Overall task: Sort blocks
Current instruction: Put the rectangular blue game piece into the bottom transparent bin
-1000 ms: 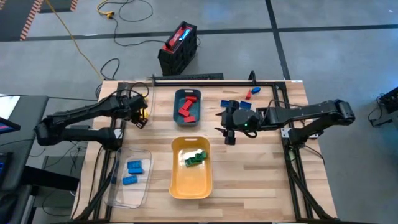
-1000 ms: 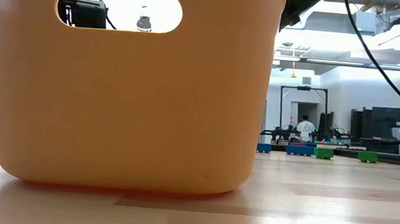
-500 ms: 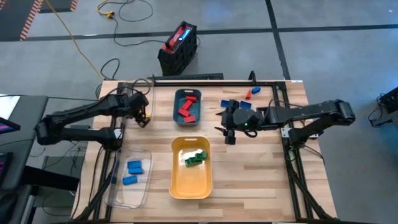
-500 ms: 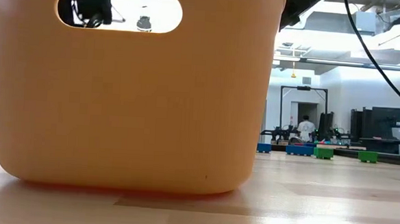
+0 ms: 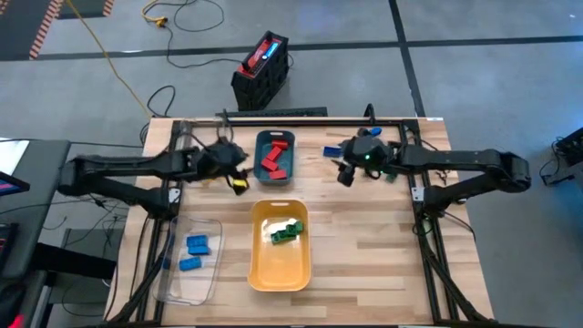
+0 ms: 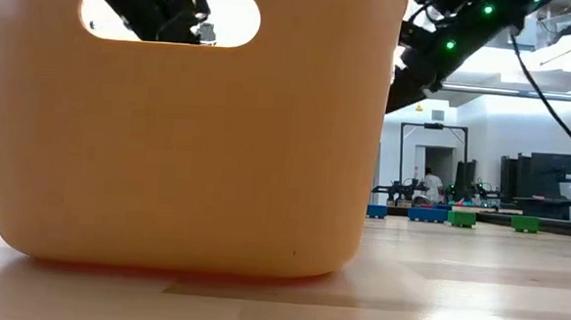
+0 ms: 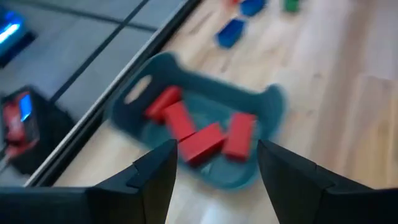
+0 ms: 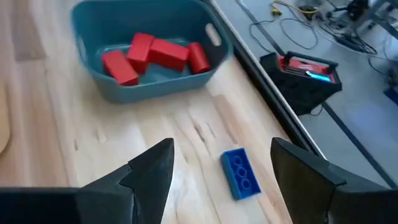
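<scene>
Your right gripper [image 8: 214,180] jaws are standing apart, empty; the blue block [image 8: 240,172] is lying just ahead between them, long axis pointing away. The left gripper [image 7: 211,174] is also gaping, beside the teal tray [image 7: 261,143].

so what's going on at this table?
Block sorting, partway through. The teal tray holds red blocks, the yellow tray green blocks, and the clear tray blue blocks. The right gripper is open over a loose blue block on the table beside the teal tray. The left gripper, open with nothing between its fingers, hangs on the teal tray's other side, facing the red blocks.
</scene>
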Tool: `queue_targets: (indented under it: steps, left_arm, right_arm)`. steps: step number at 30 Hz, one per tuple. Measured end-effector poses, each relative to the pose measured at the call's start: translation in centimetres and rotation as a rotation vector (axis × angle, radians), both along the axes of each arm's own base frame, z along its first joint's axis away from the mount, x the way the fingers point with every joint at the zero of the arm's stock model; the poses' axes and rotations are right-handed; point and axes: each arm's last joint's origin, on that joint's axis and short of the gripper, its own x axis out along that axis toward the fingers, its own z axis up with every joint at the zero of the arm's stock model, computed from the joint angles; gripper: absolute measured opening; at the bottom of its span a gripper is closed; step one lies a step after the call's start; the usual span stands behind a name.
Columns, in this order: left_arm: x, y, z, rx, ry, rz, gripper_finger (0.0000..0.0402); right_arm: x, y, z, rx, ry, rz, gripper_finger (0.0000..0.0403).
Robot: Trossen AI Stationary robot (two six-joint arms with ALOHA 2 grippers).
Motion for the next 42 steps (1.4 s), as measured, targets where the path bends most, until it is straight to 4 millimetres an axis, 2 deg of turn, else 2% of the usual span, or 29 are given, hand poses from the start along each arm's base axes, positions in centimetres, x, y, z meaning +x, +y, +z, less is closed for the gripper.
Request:
queue_targets:
  steps: [6,11,13,17,24,30,34,39,42]
  left_arm:
    - [3.2,-2.5,-1.4,0.033,-0.016,-0.144,0.0217]
    - [5.2,-4.5,-3.0,0.029,-0.010,-0.222,0.0217]
    - [6.0,-5.2,-3.7,0.048,-0.001,-0.263,0.0217]
    - [7.2,-6.0,-4.8,0.068,0.012,-0.364,0.0217]
    - [7.7,-5.9,-5.0,0.093,0.002,-0.418,0.0217]
    - [7.7,-4.8,-5.1,0.098,0.017,-0.449,0.0217]
    - [7.6,-4.6,-5.3,0.072,0.042,-0.516,0.0217]
    - [7.0,-4.6,-7.0,0.125,0.002,-0.549,0.0217]
    - [7.2,-4.2,-6.6,0.164,-0.068,-0.520,0.0217]
  right_arm:
    - [-2.1,0.0,0.5,0.017,-0.065,-0.045,0.0276]
    - [-2.5,0.2,0.5,0.045,-0.132,-0.071,0.0276]
    - [-2.3,0.4,-0.1,0.033,-0.157,-0.057,0.0276]
    - [-2.8,0.3,-2.9,0.045,-0.178,-0.059,0.0276]
    - [-4.4,0.5,-4.7,0.077,-0.279,-0.078,0.0276]
    - [-4.7,1.3,-5.6,0.107,-0.324,-0.071,0.0276]
    - [-4.9,1.8,-6.0,0.143,-0.214,-0.069,0.0276]
    - [-4.9,2.8,-6.3,0.172,-0.028,-0.034,0.0276]
    - [-4.5,2.8,-7.0,0.125,0.040,-0.040,0.0276]
